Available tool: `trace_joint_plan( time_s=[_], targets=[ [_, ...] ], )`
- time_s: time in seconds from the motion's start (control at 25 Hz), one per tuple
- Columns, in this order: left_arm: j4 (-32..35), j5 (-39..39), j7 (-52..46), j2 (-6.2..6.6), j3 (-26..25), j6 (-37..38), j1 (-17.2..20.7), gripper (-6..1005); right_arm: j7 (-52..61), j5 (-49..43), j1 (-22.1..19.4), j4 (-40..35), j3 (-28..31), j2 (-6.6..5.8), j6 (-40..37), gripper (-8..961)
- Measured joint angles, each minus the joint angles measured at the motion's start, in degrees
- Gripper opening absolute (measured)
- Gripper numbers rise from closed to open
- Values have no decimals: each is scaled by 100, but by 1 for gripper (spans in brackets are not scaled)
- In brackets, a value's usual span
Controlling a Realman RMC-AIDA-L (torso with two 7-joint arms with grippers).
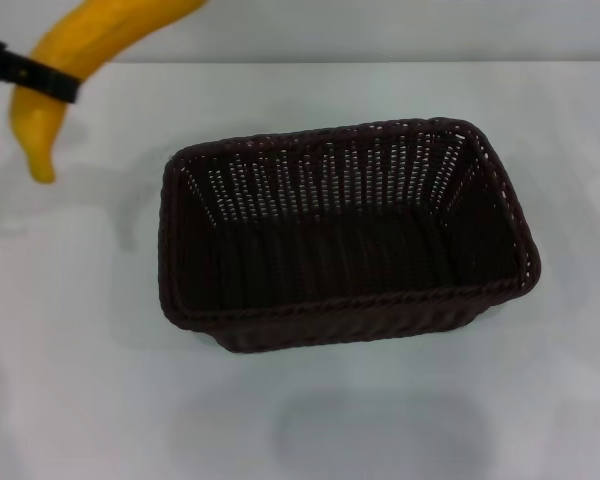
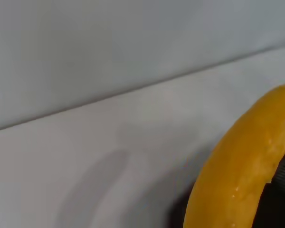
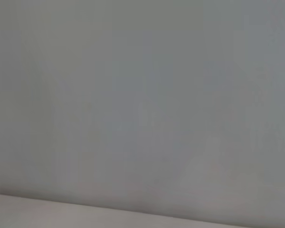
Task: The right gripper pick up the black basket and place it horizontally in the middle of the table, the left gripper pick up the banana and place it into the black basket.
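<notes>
Above the table's (image 1: 80,400) far left corner, the left gripper (image 1: 30,72) is clamped around a banana (image 1: 75,50), holding it in the air beside the black basket (image 1: 345,235), which lies lengthwise mid-table. Out of view: the right gripper.

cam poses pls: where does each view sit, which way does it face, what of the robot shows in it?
Head: above, looking down at the black basket on the table; left gripper clamps the banana at the top left.
Left wrist: faces across the table to the wall; shares the banana with head.
Right wrist: faces the wall; no robot parts.
</notes>
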Motion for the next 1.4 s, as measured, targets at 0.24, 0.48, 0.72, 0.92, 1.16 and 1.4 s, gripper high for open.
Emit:
trace_joint_plan(
  time_s=[0.24,0.48,0.72,0.92,1.16,1.4],
  targets=[
    [-127,4,-3,-209,509,-189,-389,504,-273,174,31,48,-23,6,1,357],
    [-736,107,22,-764,1205,236,-962,505,-606,430,75,248,21,8,8,358],
    [-746,256,6,-937,1379,421,-1087,561,-738,450,118,405,106,8,9,358],
    [-511,323,265,-951,1354,646,-839,700,-817,457,95,438,290,4,52,358],
    [913,-676,1321,-1050,1005,1304,652,883,-1243,810,66,585,430,12,67,357],
    [1886,-2888,3068,-1498,397,2611,2801,883,-1591,1144,58,900,859,10,112,356]
  ],
)
